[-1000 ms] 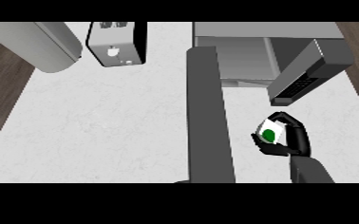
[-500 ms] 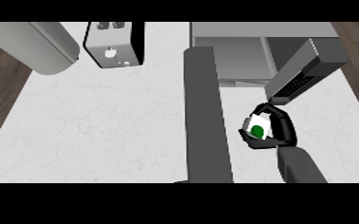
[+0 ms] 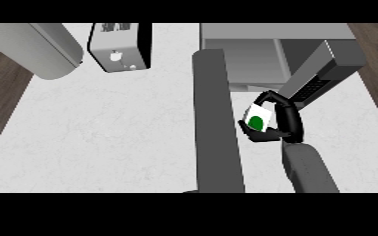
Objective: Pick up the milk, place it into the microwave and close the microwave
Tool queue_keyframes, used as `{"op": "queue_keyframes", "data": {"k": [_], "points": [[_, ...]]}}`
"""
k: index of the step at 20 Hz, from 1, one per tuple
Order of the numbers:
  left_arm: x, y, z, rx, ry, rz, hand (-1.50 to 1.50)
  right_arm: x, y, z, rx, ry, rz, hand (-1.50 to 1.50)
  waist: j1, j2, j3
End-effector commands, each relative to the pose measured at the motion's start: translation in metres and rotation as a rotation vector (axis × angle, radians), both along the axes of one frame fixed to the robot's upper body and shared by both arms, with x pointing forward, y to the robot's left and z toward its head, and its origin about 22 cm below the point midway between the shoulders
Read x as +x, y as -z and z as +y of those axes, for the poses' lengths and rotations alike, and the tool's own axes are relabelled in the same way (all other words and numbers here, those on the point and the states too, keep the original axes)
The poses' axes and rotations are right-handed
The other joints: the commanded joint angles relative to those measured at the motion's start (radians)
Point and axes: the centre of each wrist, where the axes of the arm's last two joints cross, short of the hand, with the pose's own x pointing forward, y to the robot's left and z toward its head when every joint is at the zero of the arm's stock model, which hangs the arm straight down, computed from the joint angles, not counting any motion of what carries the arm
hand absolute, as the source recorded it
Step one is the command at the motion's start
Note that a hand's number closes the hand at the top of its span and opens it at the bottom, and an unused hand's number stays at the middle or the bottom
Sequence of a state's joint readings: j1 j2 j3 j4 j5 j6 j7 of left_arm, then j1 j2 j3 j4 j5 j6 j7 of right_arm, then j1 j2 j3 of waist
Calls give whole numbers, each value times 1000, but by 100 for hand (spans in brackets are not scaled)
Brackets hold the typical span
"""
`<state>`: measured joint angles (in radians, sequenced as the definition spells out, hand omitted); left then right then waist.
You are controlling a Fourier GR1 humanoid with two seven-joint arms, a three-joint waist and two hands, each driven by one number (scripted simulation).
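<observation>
The milk (image 3: 256,119), a small white carton with a green round mark, is held above the counter (image 3: 111,130). My right hand (image 3: 284,121) is shut on it, black fingers curled round its far and right sides. The hand hangs just in front of the open microwave (image 3: 244,60), near the lower end of its control panel, which juts out at the right. The microwave's cavity shows grey and bare. The long grey door (image 3: 216,125) rises from the lower edge up to the microwave's left front corner. No black left hand shows.
A light grey toaster (image 3: 118,45) stands at the back, left of the microwave. A large grey rounded object (image 3: 44,50) lies at the back left corner. Brown floor shows past the counter's left and right edges.
My right hand has carried the milk away from me and to the left, closer to the microwave's opening. The long grey door and the control panel have kept their places.
</observation>
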<state>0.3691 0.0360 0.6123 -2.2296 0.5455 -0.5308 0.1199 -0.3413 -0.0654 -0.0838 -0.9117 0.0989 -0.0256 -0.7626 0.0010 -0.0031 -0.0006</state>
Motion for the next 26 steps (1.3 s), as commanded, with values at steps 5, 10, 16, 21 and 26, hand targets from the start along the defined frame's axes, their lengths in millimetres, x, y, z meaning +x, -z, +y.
{"op": "queue_keyframes", "data": {"k": [5,10,16,21,26], "points": [[14,4,4,11,6,-4,-150,41,-25,22,-93,43,-13,150,9,5,1],[5,13,13,8,17,14,-150,82,-67,47,-236,105,-11,150,23,8,1],[11,7,18,3,18,10,-150,109,-78,55,-330,192,13,150,41,16,1],[25,16,18,-2,48,8,-150,119,-83,42,-380,263,13,150,56,26,2],[29,16,9,-15,71,-3,-150,126,-94,28,-399,345,-12,150,81,39,3]]}}
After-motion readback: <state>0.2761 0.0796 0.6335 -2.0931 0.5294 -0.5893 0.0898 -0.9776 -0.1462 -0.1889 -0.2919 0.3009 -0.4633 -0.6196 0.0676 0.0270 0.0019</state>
